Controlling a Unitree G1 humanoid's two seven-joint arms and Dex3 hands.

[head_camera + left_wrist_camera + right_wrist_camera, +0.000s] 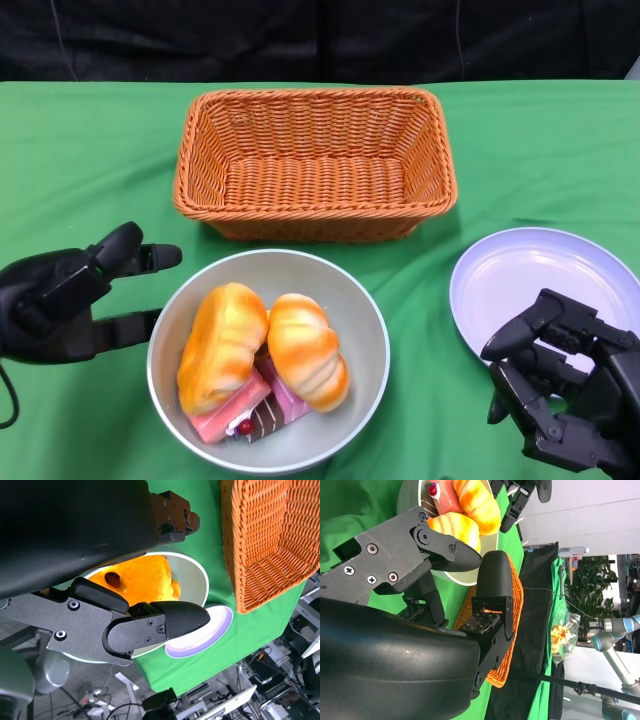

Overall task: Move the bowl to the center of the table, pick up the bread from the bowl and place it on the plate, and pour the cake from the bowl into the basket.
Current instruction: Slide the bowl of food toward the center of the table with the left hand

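A grey bowl (360,310) sits on the green table, front and centre, holding two orange bread rolls (305,350) and pink-and-brown cake pieces (250,410) underneath. The same bowl (197,575) and the bread (475,502) appear in the wrist views. My left hand (70,295) hovers just left of the bowl, fingers apart, holding nothing. My right hand (565,395) is at the lower right, over the near edge of the lavender plate (520,275), fingers closed and empty. An orange wicker basket (315,160) stands empty behind the bowl.
Green cloth covers the table (90,160); a black backdrop (320,40) runs along its far edge. The plate (200,635) lies right of the bowl. The basket (265,540) sits close behind the bowl's far rim.
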